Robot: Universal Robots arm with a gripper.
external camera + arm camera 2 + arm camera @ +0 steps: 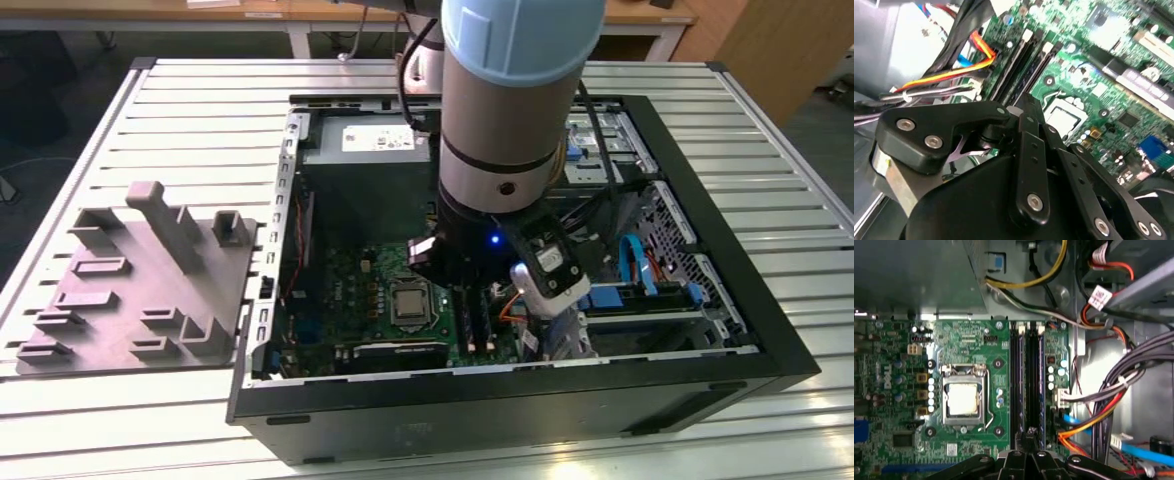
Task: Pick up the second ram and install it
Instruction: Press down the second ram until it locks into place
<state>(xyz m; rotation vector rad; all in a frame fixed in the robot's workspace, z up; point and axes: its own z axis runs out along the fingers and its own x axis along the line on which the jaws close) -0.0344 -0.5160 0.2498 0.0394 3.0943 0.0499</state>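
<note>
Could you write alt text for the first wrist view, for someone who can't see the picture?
Looking down into an open computer, a black gripper hangs over the long black memory slots on a green circuit board. A square silver processor socket sits beside the slots, with bundled coloured cables on their other side.

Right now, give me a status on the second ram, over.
Gripper low over memory slots, beside processor socket. Second ram seated or not: cannot tell. Cables close beside slots.

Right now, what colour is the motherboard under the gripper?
Green. The motherboard shows best in the first wrist view, below the gripper.
</note>
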